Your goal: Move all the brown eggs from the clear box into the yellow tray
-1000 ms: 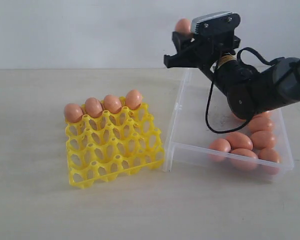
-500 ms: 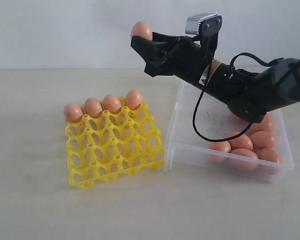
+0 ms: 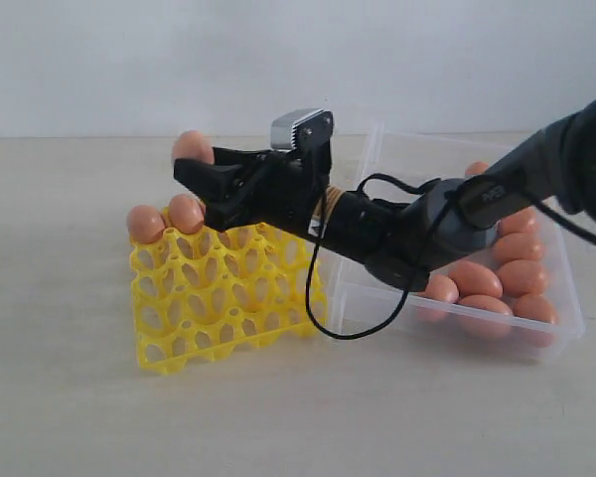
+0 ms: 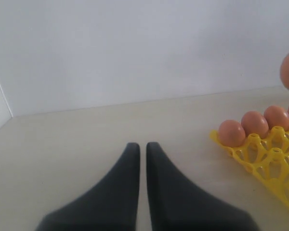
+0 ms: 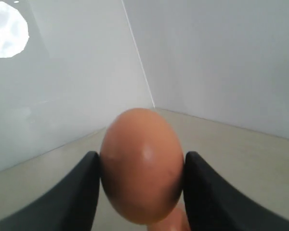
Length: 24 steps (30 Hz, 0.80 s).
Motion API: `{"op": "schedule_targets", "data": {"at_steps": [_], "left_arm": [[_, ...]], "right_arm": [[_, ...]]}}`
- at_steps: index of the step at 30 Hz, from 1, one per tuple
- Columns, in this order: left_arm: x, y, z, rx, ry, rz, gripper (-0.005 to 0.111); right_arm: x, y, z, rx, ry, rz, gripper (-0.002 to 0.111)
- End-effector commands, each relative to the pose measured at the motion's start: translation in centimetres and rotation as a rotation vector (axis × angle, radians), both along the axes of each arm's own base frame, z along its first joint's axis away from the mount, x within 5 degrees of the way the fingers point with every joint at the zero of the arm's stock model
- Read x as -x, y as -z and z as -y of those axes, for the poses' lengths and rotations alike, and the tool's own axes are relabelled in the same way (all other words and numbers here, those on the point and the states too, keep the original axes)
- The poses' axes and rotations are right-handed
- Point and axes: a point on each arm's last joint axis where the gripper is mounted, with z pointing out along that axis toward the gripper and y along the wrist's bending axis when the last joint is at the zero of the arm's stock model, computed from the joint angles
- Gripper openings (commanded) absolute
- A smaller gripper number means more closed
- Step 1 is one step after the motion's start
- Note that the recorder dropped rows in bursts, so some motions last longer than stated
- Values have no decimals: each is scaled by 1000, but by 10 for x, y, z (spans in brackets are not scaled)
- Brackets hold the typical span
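The right arm (image 3: 407, 234) reaches nearly level from above the clear box (image 3: 377, 298) across the yellow tray (image 3: 219, 298). The right tool (image 3: 197, 164) grips one brown egg (image 3: 191, 146) above the tray's rear row. More eggs (image 3: 497, 278) lie in the box. The left tool (image 4: 142, 159) hangs over the worktop (image 3: 79, 397), fingers nearly together and empty.

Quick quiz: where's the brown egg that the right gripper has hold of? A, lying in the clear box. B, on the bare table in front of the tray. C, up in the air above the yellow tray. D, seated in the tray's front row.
C: the right gripper is clamped on the brown egg, holding it clear of any surface just above the far side of the yellow tray.
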Motion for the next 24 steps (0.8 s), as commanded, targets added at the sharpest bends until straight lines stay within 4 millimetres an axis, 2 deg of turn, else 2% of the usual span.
{"op": "schedule_targets", "data": {"at_steps": [1, 6, 11, 16, 24], "left_arm": [[0, 1, 0, 6, 5, 0, 4], [0, 1, 0, 6, 5, 0, 4], [0, 1, 0, 6, 5, 0, 4], [0, 1, 0, 6, 5, 0, 4], [0, 1, 0, 6, 5, 0, 4]], "right_arm": [[1, 10, -22, -20, -52, 7, 0], [3, 24, -41, 40, -91, 144, 0], [7, 37, -52, 190, -232, 267, 0], [5, 38, -55, 189, -255, 285, 0], [-1, 45, -54, 280, -228, 289, 0]]}}
